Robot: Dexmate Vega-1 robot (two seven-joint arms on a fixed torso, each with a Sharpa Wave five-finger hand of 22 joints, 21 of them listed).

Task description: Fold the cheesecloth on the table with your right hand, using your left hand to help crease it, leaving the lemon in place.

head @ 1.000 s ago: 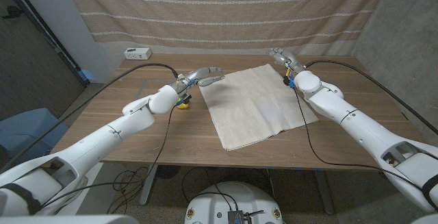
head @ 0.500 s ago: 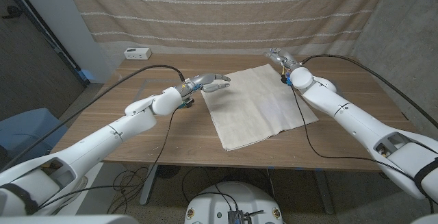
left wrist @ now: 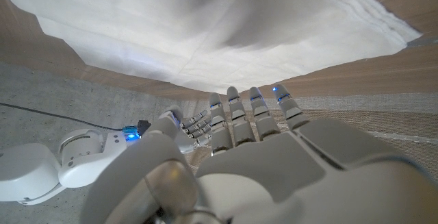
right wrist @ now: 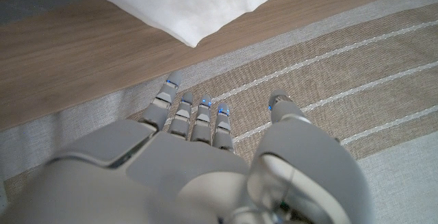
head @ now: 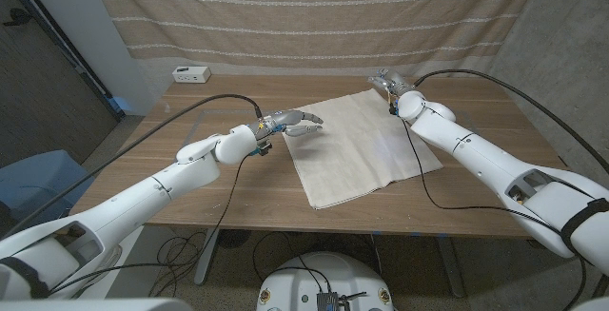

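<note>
Overhead, the wooden tabletop (head: pixel 190 192) stood before a beige striped curtain (head: pixel 314 11) that hung across the back. The cloth (head: pixel 357 154), off-white and spread flat, lay right of the tabletop's middle, turned at an angle so that one corner pointed toward the far edge and another toward the near edge. In the left wrist view the cloth (left wrist: pixel 205 25) showed faint crease lines and layered edges at one corner.

The left arm (head: pixel 143 197) reached in from the near left, and the left robot hand (head: pixel 295 121) hovered at the cloth's left corner, fingers spread and slightly curled, holding nothing. Its fingertips did not touch the fabric. The left wrist view showed that robot hand (left wrist: pixel 253 162) from behind, its fingers apart and reaching toward the cloth's edge, with the right robot hand (left wrist: pixel 185 122) small beyond it.

The right arm (head: pixel 485 164) reached along the right side, and the right robot hand (head: pixel 388 83) sat just beside the cloth's far corner, released, its fingers apart with nothing between them. In the right wrist view that robot hand (right wrist: pixel 205 162) pointed toward the curtain, the cloth's corner (right wrist: pixel 195 35) lying apart from its fingertips (right wrist: pixel 171 85).

A small white box (head: pixel 191 73) rested at the tabletop's far left corner.
</note>
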